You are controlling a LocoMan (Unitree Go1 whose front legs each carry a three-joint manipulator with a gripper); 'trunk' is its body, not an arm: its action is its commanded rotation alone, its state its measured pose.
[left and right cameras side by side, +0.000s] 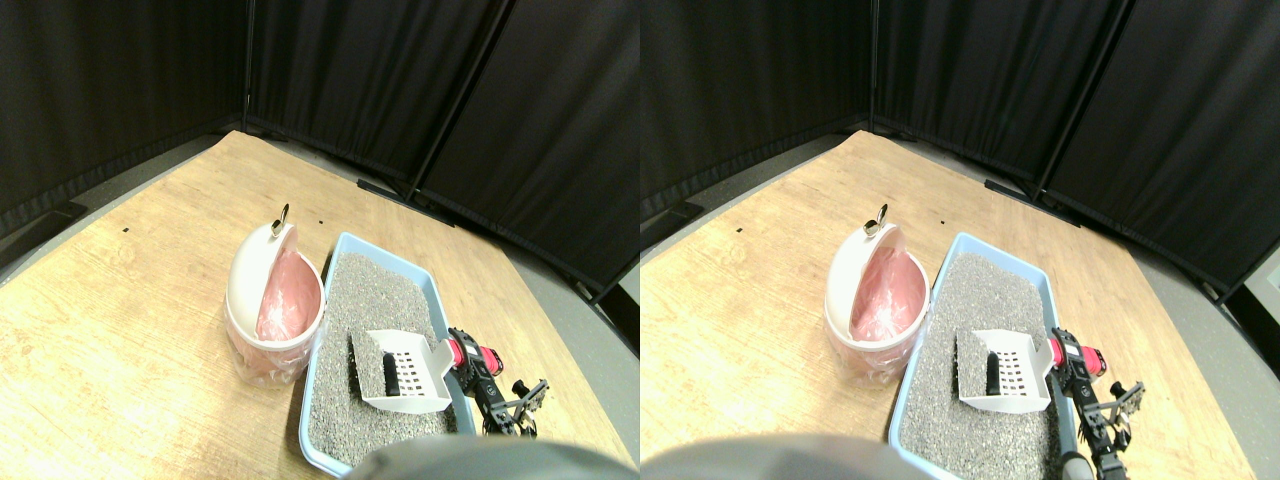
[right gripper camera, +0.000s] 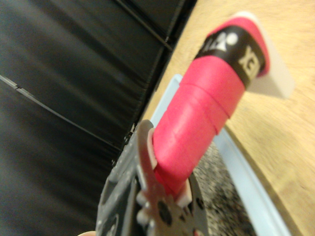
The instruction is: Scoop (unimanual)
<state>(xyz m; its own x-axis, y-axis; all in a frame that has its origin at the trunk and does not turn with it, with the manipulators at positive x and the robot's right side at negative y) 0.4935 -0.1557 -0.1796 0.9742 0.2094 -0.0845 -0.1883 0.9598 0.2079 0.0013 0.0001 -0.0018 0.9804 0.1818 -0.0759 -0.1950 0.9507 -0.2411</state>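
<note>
On the pale wooden counter (left and right cameras side by side: 120, 330), furthest left of the things, stands a white round bin with a tilted swing lid and a pink plastic liner (left and right cameras side by side: 272, 300); its mouth faces up, and a small dark clip or knob sticks out at the top of the lid. Just beside it, touching or nearly so, lies a light-blue rectangular plastic tray (left and right cameras side by side: 437, 290) filled with grey granular litter (left and right cameras side by side: 370, 290). Resting on the litter toward the tray's right side is a white slotted plastic scoop (left and right cameras side by side: 408, 372), its mouth turned toward the bin, with a wedge of grey litter and a dark lump inside it. The scoop's handle, wrapped in pink-red tape (right gripper camera: 197, 132), runs out over the tray's right rim.

At that handle sits the right tool (left and right cameras side by side: 478, 368), reaching in from the lower right. In the wrist view the wrapped handle passes straight through the dark jaw frame and looks seated there, so I judge the tool to be pinching the handle, though the jaw gap itself is hidden.

The scoop looks light and stiff, and its slots should let loose grains fall through. The tape wrap thickens the handle and gives a soft, grippy hold; that is the place to take it, well back from the blade. With litter aboard, the load sits far ahead of the grip, so the scoop may tend to droop or twist. Litter will likely spill if it is tipped early.
</note>
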